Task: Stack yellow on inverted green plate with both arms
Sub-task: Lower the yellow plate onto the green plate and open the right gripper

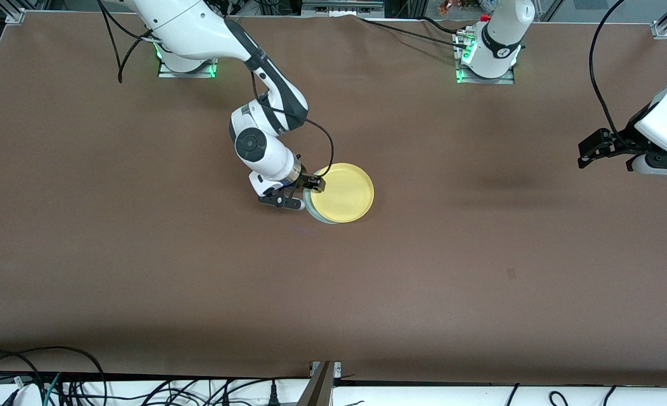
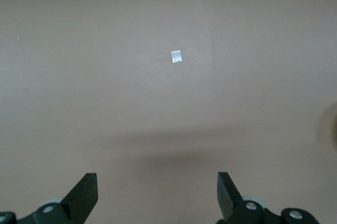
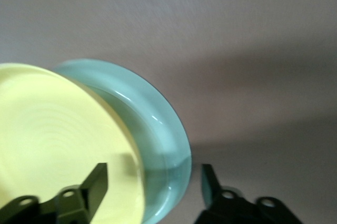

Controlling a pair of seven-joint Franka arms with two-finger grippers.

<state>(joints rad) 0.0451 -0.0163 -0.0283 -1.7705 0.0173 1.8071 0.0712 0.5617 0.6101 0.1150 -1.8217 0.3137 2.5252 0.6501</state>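
Note:
The yellow plate lies on top of the pale green plate in the middle of the table. Only a thin crescent of green shows past its edge, toward the right arm's end. My right gripper is open at that edge. In the right wrist view one finger is over the yellow plate and the other is outside the green plate's rim, with both rims between the jaws. My left gripper is open and empty over bare table at the left arm's end; it also shows in the left wrist view.
A small pale square mark lies on the brown table below the left gripper. The arm bases stand along the table's edge farthest from the front camera. Loose cables lie along the edge nearest it.

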